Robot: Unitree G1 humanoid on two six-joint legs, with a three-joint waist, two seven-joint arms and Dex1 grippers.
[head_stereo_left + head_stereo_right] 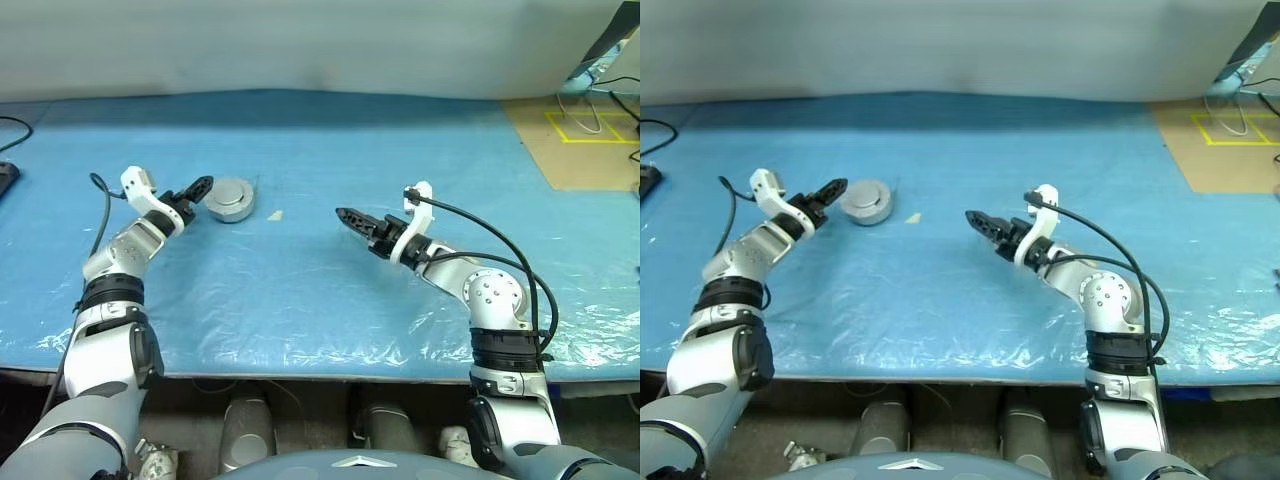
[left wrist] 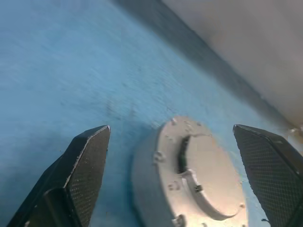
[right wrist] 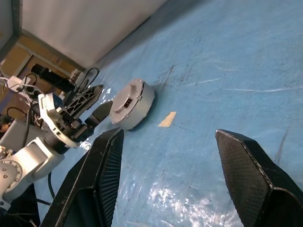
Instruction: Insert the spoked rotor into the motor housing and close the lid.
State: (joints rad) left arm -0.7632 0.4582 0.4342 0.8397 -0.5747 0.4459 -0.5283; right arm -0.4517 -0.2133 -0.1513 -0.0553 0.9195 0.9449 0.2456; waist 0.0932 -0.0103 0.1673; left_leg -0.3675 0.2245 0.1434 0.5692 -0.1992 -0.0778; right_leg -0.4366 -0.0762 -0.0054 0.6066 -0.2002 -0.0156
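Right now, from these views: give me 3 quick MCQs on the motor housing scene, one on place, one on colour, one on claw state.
1. Where does the motor housing sit?
A. Beside the left claw, on the robot's left side of the table
B. Under the right claw
C. On the brown board at the far right

2. What colour is the sheet covering the table?
A. Green
B. Blue
C. White

3. How does the left claw stand?
A. Shut on the housing
B. Open, its fingers either side of the closed housing without gripping it
C. Shut on nothing

Answers:
1. A: the head views show the housing just past the left claw's tips, well away from the right claw.
2. B: the sheet is blue in every view.
3. B: the left wrist view shows both fingers spread wide, with clear gaps to the lid.
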